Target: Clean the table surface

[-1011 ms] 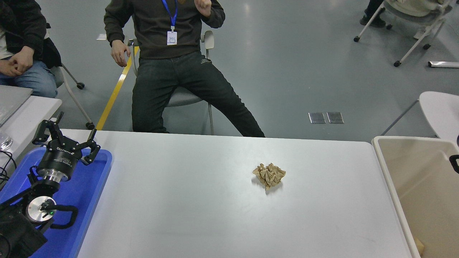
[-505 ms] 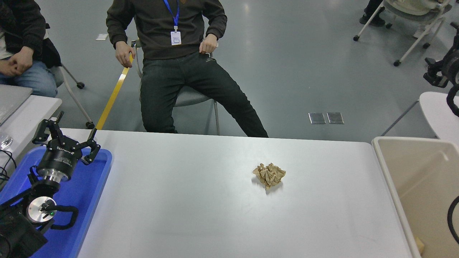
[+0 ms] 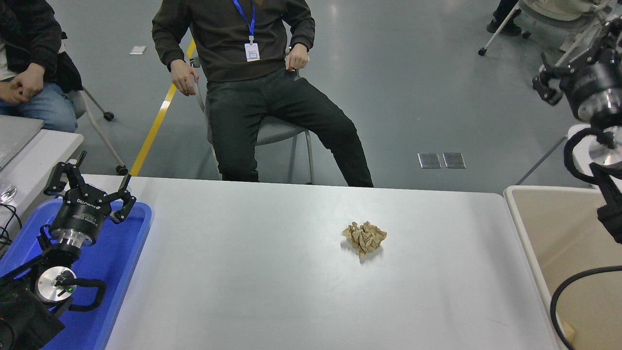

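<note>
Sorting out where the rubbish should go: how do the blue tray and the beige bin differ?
The blue tray is shallow and lies on the table surface at its left end; the beige bin is deep and stands beside the right end. The left gripper hovers over the tray; the right gripper hangs high beyond the bin.

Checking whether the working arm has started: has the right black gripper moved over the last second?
Yes. The right black gripper has risen into view at the right edge, now high above the beige rectangular bin.
</note>
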Robot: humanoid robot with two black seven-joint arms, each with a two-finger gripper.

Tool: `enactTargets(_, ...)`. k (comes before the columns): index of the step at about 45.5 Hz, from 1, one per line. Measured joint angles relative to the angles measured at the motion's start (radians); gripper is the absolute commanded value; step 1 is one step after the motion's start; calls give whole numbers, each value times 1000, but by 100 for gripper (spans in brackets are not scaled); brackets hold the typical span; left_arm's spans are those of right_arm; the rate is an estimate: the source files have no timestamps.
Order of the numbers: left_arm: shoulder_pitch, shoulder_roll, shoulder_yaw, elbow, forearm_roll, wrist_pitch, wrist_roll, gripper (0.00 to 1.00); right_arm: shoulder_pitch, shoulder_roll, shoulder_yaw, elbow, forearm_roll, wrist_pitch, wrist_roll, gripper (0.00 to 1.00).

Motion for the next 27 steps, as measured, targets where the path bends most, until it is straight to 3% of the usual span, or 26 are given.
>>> enactTargets(12, 0, 0, 0, 0, 0, 0, 0, 100, -140, 70, 32, 5, -14, 70, 90, 98)
enactTargets(27, 0, 0, 0, 0, 0, 0, 0, 100, -239, 87, -95, -57, -51, 103, 181, 98)
